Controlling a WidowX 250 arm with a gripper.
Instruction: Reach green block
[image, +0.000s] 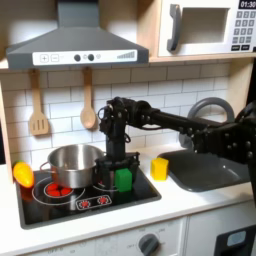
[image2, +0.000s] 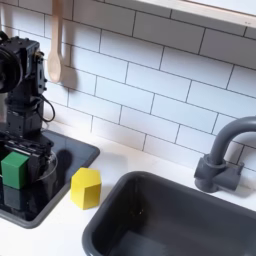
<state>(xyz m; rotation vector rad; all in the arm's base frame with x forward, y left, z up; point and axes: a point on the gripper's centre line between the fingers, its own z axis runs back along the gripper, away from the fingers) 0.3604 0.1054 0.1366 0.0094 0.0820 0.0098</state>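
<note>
The green block (image: 123, 181) is a small bright cube on the black stovetop (image: 60, 208), just right of the steel pot (image: 72, 165). In the second exterior view the green block (image2: 14, 170) sits at the far left edge. My gripper (image: 121, 170) points down right over it, open, with a dark finger (image2: 45, 168) low beside the block on the second exterior view's right. Whether the fingers touch the block I cannot tell. The black arm reaches in from the first exterior view's right.
A yellow block (image: 159, 168) (image2: 86, 187) stands on the counter between stove and sink (image: 205, 172). An orange-yellow toy (image: 22, 173) lies left of the pot. Wooden utensils (image: 88, 108) hang on the tiled wall. The faucet (image2: 222, 150) rises behind the sink.
</note>
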